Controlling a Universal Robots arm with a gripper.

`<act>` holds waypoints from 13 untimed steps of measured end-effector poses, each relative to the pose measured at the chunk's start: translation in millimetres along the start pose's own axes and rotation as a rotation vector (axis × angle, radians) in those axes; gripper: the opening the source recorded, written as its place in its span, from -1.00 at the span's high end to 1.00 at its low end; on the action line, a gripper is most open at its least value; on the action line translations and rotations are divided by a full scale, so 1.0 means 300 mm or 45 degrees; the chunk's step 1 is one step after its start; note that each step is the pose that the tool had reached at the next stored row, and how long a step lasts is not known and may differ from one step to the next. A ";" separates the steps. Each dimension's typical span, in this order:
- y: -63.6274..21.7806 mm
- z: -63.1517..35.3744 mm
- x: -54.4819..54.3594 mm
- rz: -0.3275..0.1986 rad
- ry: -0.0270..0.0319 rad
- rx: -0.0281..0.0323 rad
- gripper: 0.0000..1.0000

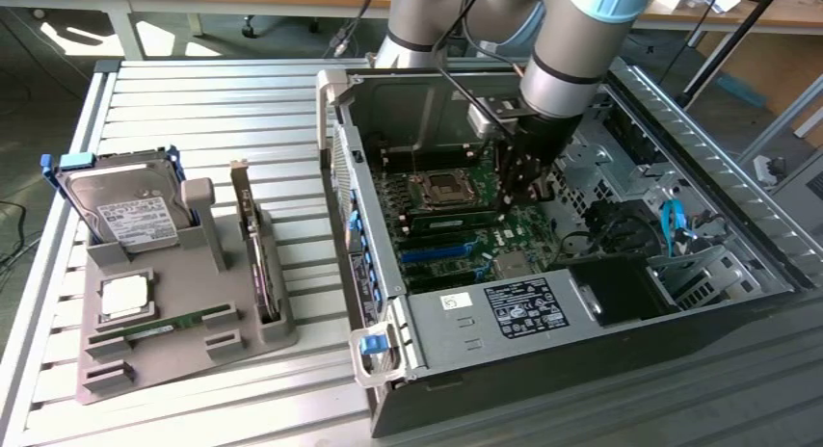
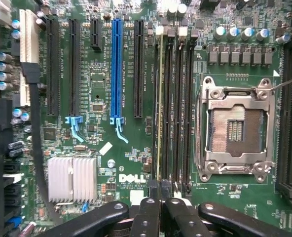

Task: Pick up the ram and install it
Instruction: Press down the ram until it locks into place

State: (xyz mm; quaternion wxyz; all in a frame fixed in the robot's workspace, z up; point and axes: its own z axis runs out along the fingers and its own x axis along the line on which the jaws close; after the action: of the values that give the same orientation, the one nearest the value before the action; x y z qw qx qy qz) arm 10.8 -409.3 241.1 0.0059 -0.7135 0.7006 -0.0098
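A thin green ram stick [image 2: 158, 108] stands edge-on in one of the black memory slots next to the processor socket [image 2: 235, 131]. It also appears inside the case as the ram [image 1: 448, 219]. My gripper [image 2: 161, 193] is shut, its black fingertips together at the near end of that stick. I cannot tell whether they pinch it or only rest over it. In the exterior view the gripper [image 1: 516, 198] reaches straight down into the open computer case [image 1: 720, 274]. Another green ram stick [image 1: 165, 327] stands on edge in the grey holder on the table.
The grey holder [image 1: 245, 341] at the exterior view's left also carries a hard drive [image 1: 129, 216], a silver processor chip [image 1: 125, 295] and an upright expansion card [image 1: 257, 259]. Near the slots are a blue card slot [image 2: 117, 69], a finned heatsink [image 2: 72, 178] and cables.
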 end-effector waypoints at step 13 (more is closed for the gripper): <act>0.110 -0.028 -0.003 0.000 0.0073 0.0128 0.79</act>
State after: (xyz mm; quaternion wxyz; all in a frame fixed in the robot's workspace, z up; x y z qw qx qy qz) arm -22.4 -409.0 248.7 0.0075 -0.7134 0.7006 -0.0153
